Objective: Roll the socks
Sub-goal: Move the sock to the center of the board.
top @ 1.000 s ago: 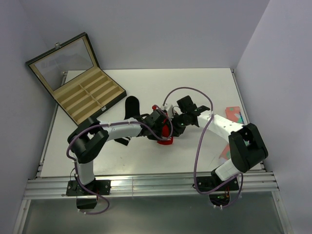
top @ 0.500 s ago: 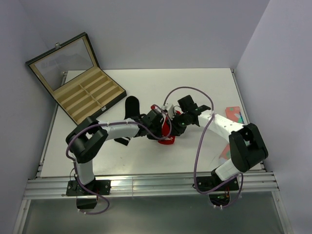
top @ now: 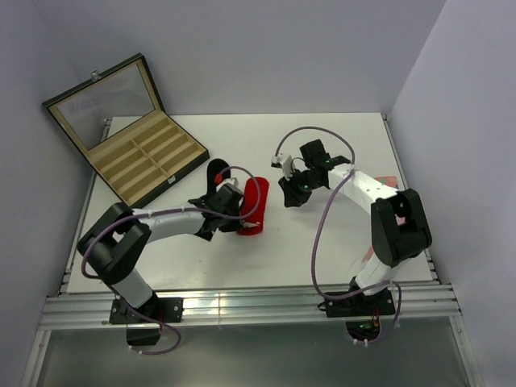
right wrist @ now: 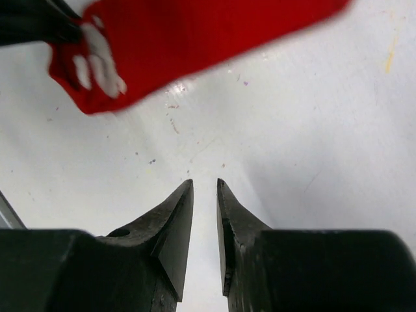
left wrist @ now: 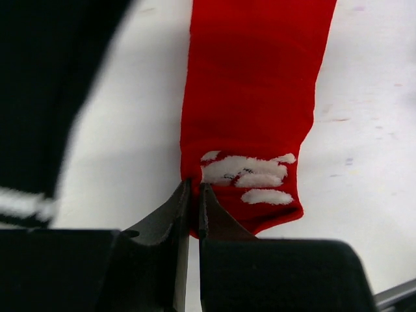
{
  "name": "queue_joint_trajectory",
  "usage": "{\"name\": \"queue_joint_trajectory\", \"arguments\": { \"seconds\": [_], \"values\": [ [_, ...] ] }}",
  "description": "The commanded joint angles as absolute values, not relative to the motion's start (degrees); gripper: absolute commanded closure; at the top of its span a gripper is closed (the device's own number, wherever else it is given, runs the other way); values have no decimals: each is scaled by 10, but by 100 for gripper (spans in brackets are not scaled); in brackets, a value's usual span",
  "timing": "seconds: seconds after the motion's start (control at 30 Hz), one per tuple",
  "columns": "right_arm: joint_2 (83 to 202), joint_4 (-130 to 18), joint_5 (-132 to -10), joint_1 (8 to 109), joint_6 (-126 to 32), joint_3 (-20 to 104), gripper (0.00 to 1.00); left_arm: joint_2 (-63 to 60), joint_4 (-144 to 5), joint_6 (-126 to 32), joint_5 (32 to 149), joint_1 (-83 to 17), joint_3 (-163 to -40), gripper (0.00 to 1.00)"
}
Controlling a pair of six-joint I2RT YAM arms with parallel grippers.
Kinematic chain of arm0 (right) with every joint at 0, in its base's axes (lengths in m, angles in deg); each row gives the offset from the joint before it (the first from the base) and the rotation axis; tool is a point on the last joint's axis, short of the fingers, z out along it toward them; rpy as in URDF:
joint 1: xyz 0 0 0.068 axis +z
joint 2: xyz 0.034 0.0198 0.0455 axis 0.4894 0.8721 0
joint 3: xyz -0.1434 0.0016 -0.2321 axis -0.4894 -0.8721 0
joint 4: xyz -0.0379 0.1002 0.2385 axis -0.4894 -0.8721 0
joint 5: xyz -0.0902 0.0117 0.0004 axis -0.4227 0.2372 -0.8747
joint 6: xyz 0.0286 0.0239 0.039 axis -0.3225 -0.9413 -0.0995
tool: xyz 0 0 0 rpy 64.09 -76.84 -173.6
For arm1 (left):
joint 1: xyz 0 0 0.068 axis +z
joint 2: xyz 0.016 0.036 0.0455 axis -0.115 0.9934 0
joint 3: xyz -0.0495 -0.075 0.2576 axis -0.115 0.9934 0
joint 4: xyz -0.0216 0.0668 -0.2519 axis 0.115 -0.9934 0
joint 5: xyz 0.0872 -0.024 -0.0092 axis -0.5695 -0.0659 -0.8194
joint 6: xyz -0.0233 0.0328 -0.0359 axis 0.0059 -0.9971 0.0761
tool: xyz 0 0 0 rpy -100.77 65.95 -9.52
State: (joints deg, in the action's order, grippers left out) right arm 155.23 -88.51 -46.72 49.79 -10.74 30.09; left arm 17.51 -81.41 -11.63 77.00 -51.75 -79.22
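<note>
The red sock (top: 255,203) lies stretched out flat on the white table (top: 339,137), its white-patterned end (left wrist: 244,177) nearest my left gripper. My left gripper (left wrist: 194,188) is shut on the edge of that end (top: 239,216). The black sock (top: 216,174) lies just left of the red one; the left wrist view shows it as a dark mass (left wrist: 52,97) with a white stripe (left wrist: 23,203). My right gripper (top: 289,193) hangs to the right of the red sock (right wrist: 195,39), apart from it. Its jaws (right wrist: 205,185) stand slightly open with only bare table between them.
An open wooden case (top: 145,157) with a glass lid and several compartments sits at the back left. A salmon-pink sock (top: 390,179) peeks out behind the right arm near the right edge. Purple cables loop over both arms.
The red sock was bunched between both grippers. Now the left gripper has drawn it leftward and it lies flat. The right gripper has let go, backed away, and its jaws have narrowed.
</note>
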Motion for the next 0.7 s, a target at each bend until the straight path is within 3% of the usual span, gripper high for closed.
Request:
{"name": "queue_joint_trajectory", "arguments": {
  "seconds": [0.0, 0.47, 0.67],
  "values": [
    [1575, -895, -449, 501, -96, 343, 72, 126, -875, -94, 715, -508, -760, 100],
    [1455, -779, -383, 587, -30, 194, 71, 234, -928, -184, 829, -506, -873, 100],
    [1430, -746, -387, 651, -68, 196, 69, 249, -953, -201, 846, -495, -897, 100]
  ]
}}
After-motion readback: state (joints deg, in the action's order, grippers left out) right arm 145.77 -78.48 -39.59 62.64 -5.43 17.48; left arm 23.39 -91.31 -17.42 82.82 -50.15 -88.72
